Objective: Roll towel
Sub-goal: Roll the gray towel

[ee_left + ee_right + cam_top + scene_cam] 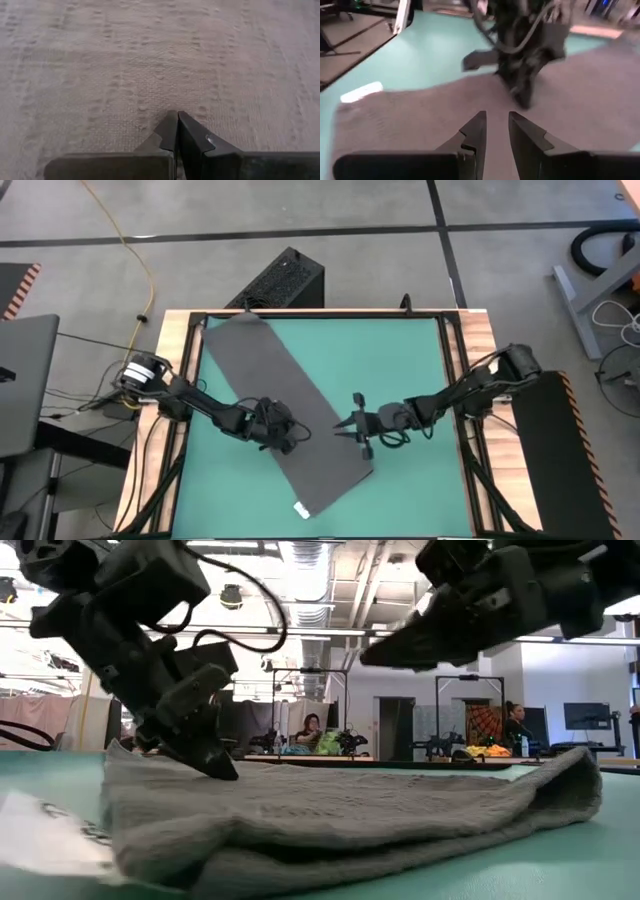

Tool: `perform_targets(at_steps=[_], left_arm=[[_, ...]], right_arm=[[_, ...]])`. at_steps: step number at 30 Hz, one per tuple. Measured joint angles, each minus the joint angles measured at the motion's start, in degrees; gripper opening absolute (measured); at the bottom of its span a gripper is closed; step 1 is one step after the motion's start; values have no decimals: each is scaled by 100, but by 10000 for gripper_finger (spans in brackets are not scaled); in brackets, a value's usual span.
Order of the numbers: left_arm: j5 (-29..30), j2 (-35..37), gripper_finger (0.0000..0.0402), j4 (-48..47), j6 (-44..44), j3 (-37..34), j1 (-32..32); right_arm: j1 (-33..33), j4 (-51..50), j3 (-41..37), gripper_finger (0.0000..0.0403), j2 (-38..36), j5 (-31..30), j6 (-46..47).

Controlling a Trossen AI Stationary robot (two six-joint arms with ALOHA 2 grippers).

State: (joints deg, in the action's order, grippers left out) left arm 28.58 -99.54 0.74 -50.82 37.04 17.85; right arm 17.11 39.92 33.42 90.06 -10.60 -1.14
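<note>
Towel [285,405] lies flat and unrolled, a long dark grey strip running diagonally across the green mat [400,360] from the far left corner toward the near middle, its small white tag [301,509] at the near end. No roll started anywhere along it. Left gripper [297,436] sits on the cloth's middle stretch, jaws fully closed with nothing pinched between them; in the low view its tip presses down onto the fabric surface. Right gripper [354,429] hovers with its fingertips just inside the towel's right long edge, above the fabric, jaws partly open and empty, aimed across at the cloth. Judgement: setup stage, left tip pinning the towel while the right positions. Next move likely calls for catching an end edge and folding it over to begin the first turn.
</note>
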Motion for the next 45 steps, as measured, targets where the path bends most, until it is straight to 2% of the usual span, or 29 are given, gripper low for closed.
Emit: perform_targets(at_steps=[4, 7, 9, 13, 18, 22, 27, 32, 35, 39, 45], left_arm=[[14, -27, 0, -282, -365, 8, 103], [-59, 199, 0, -760, -242, 8, 233], [-72, 385, 0, -1207, -278, 18, 273], [-441, 1013, 0, -2374, -311, -18, 290], [-662, 1866, 0, -3707, -352, -56, 293], [-416, 2508, 0, -3833, -391, -29, 292], [249, 3017, 0, -3279, -494, -29, 330], [606, 2926, 0, -2019, 150, -23, 466], [320, 2611, 0, -1151, 697, -18, 574], [-408, 2093, 0, -154, 1395, -16, 762], [-1359, 1327, 12, 437, 1689, -9, 1049]], right_arm=[[267, 149, 43, 107, 181, 62, 899], [638, 215, 48, 107, 136, 45, 775], [914, 147, 24, 107, 119, -214, 688], [1359, 270, 52, 107, 125, -603, 692], [1784, 264, 45, 107, 80, -600, 515], [1970, 295, 51, 107, 50, -609, 518], [2226, 233, 51, 107, 50, -613, 517], [2396, 232, 51, 107, 50, -615, 133], [2437, 174, 51, 107, 50, -615, -63], [2451, -232, 49, 107, 53, -611, -305], [2352, -534, 47, 107, 55, -609, -839]])
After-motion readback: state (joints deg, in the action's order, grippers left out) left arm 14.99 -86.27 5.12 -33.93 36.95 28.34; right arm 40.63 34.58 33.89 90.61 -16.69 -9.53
